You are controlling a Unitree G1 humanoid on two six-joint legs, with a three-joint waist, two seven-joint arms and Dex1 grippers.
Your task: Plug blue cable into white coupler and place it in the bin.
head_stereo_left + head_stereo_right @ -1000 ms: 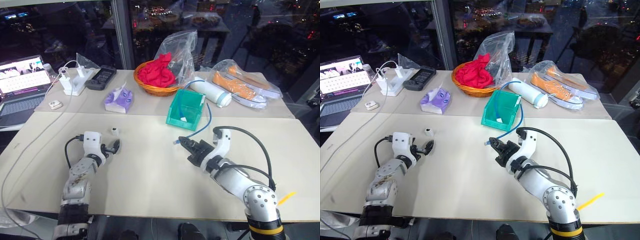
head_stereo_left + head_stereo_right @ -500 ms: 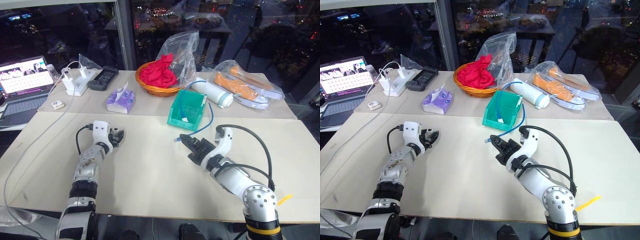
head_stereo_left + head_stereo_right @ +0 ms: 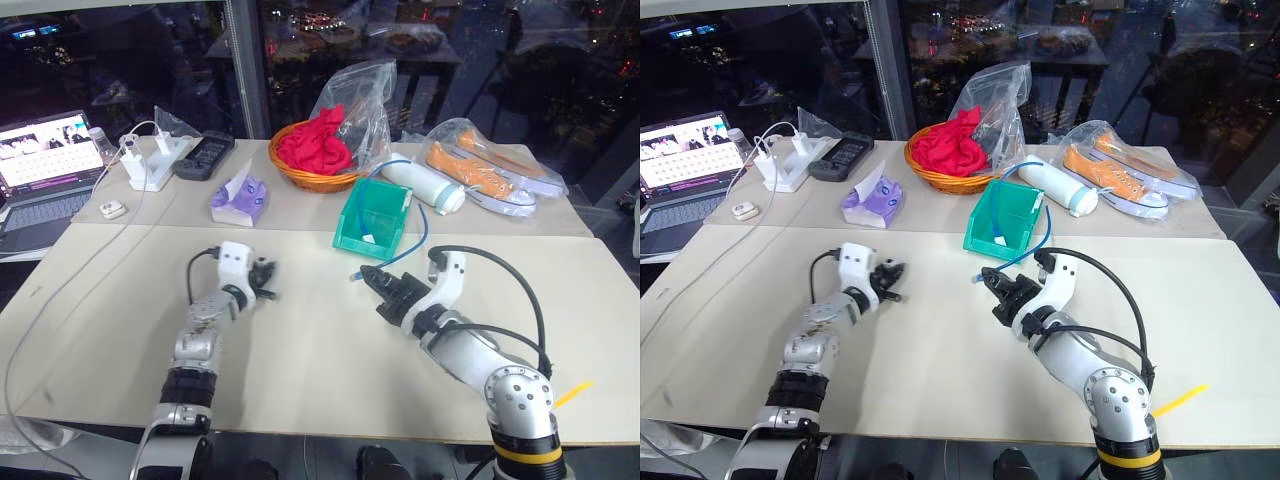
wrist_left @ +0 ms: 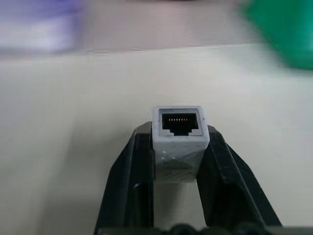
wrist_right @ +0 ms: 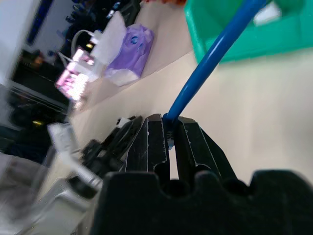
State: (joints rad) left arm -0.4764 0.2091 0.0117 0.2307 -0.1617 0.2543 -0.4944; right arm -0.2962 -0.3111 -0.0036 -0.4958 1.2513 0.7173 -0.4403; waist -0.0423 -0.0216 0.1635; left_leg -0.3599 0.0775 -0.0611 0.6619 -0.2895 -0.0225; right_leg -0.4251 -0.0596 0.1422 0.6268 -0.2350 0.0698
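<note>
1. Dark window glass with city lights backs a pale table (image 3: 300, 370); the clutter sits along its far edge, and the near half where the arms work is open.
2. On the left, the left tool (image 4: 178, 147) is clamped on the white coupler (image 4: 180, 128), one finger on each side wall, with the dark socket facing back toward the wrist camera. The grip covers only the rear of the block, so a sideways push from the plug could twist it in the fingers or pop it free.
3. Between the arms lies an open gap; the two tools are near each other but apart. If the socket and plug are not turned to match, the clip may jam against the rim instead of seating.
4. On the right, the right tool (image 3: 987, 282) is pinched tight on the blue cable (image 5: 215, 58) just behind its end. The cord is thin, so it could bend or slide through the fingers under pressure.
5. The cable's slack trails back over the lip of the bin (image 3: 350, 235) beyond. A hard pull might drag the bin or snag the cord there.
</note>
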